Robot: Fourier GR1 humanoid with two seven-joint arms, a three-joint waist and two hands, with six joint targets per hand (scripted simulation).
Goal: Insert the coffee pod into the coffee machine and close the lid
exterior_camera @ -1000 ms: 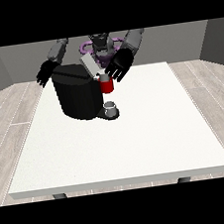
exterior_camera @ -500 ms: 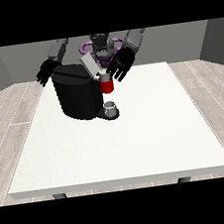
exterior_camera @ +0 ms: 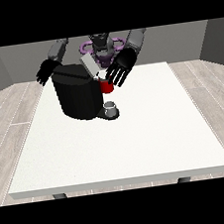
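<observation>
While the coffee machine (exterior_camera: 78,96) stands near the table's (exterior_camera: 138,145) far left corner with its lid (exterior_camera: 89,66) raised, a grey cup (exterior_camera: 111,106) sits at its base; the pod is likely light, stiff, best pinched at its sides; both hands, at the view's right (exterior_camera: 121,70) and left (exterior_camera: 45,73), show spread fingers, holding nothing.

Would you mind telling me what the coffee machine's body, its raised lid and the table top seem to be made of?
The machine looks like matte black plastic: dark, even, with only a soft sheen along its top edge. The lid, tilted up, is pale grey and flat; it may be plastic or brushed metal, and the look leaves that open. The table looks like a white laminate or painted board: uniform, faintly speckled, without gloss.
</observation>
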